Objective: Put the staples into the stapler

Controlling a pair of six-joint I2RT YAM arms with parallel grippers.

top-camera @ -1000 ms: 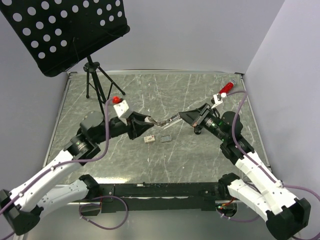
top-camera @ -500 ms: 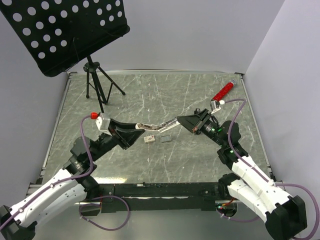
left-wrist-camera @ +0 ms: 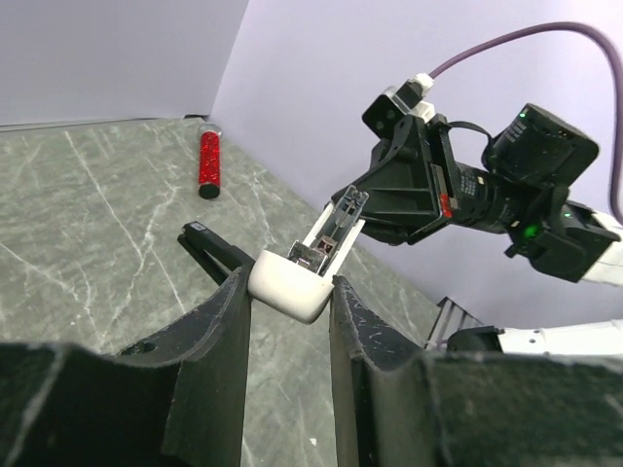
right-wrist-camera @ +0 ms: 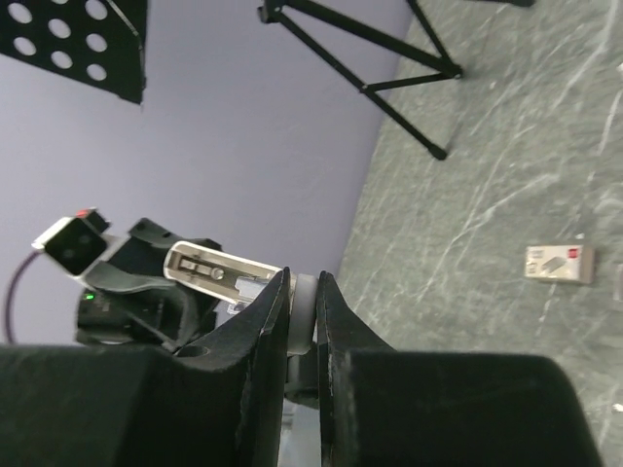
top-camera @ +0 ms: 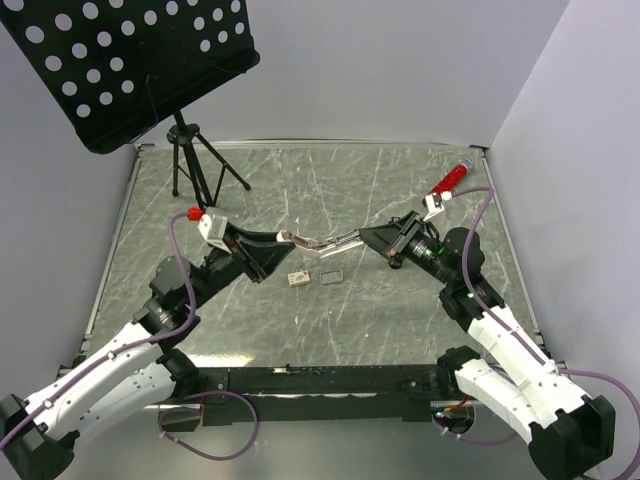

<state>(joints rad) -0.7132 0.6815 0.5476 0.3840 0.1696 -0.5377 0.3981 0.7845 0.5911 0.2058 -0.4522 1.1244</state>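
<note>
The left gripper [top-camera: 278, 243] and the right gripper [top-camera: 363, 237] are sharing the slim bar-shaped stapler with the silvery metal rail [top-camera: 320, 243] over the middle of the grey marbled table [top-camera: 300, 190]. In the top view the stapler's long axis is running roughly from 9 o'clock to 3 o'clock, sagging slightly at mid-length.

In the left wrist view, the left gripper [left-wrist-camera: 290, 287] is clamping the stapler's white rounded end between its fingers. The stapler [left-wrist-camera: 331, 229] is pointing its rail, open side up, away towards the right gripper. A black bar [left-wrist-camera: 207, 245] is showing beside the left finger. It is a separate object lying on the table beyond the stapler.

In the right wrist view, the right gripper [right-wrist-camera: 302, 297] is pinching the opposite end with its fingers nearly together. From there the stapler [right-wrist-camera: 219, 270] is reaching towards the left arm.

The tiny cream cardboard box with reddish print [top-camera: 298, 279] is lying flat on the table at 6 o'clock of the stapler. The small grey rectangular tray piece [top-camera: 331, 276] is lying just beside the box at its 3 o'clock. Neither gripper is touching them.

A red cylinder [top-camera: 452, 178] is lying near the table's 1 o'clock corner. A black perforated music stand [top-camera: 120, 60] is standing at 11 o'clock.
</note>
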